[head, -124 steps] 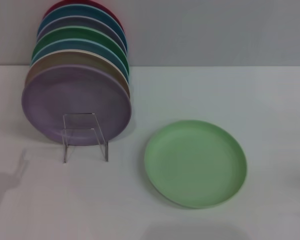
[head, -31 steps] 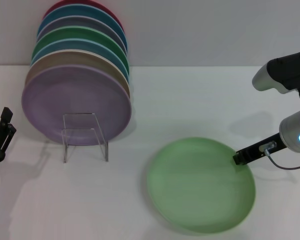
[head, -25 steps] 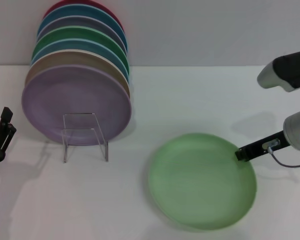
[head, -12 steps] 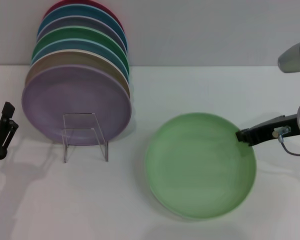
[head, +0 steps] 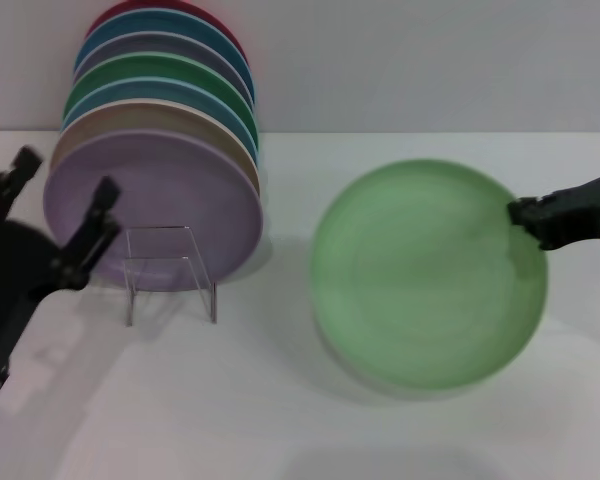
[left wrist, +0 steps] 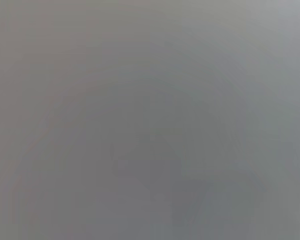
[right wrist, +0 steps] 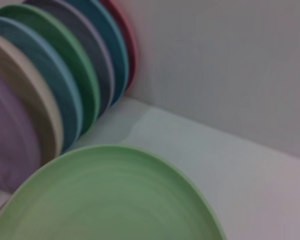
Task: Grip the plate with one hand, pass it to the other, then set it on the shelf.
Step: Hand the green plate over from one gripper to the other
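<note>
The right gripper (head: 525, 213) is clamped on the rim of the plate (head: 428, 272) at its 3 o'clock edge, holding it tilted above the desk (head: 280, 400), well apart from the shelf (head: 170, 270). Treat the plate as light, rigid and probably smooth: a one-sided rim hold may let it pivot. The left gripper (head: 60, 215) hovers with fingers spread in front of the lilac plate (head: 180, 200). Have it take the free rim near 9 o'clock, biting well past the raised lip before you release.
</note>
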